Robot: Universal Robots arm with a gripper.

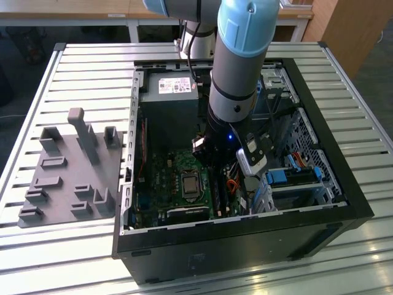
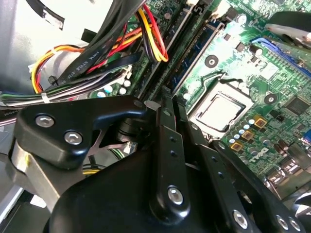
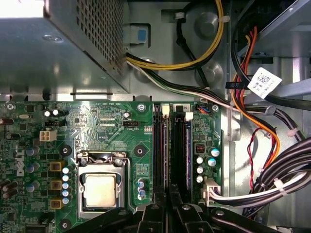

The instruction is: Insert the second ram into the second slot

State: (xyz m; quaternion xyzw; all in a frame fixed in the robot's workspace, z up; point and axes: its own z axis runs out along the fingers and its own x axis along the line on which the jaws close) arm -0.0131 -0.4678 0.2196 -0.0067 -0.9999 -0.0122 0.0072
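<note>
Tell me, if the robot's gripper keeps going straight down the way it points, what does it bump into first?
Probably the memory slots on the green motherboard; the gripper sits right over them, though depth is unclear.

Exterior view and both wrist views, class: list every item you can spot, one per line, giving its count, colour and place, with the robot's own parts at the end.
Computer case: one, black, open, on the slatted table.
Slatted table: one, silver-grey, under everything.
Fixture tray: one, grey, on the exterior view's left of the case.
Motherboard: one, green, inside the case.
Processor: one, silver, in its socket.
Memory slots: a black row, beside the processor.
Cable bundle: yellow, red, black.
Robot arm: one, grey and blue, reaching into the case.
Gripper: one, black, over the memory slots.
</note>
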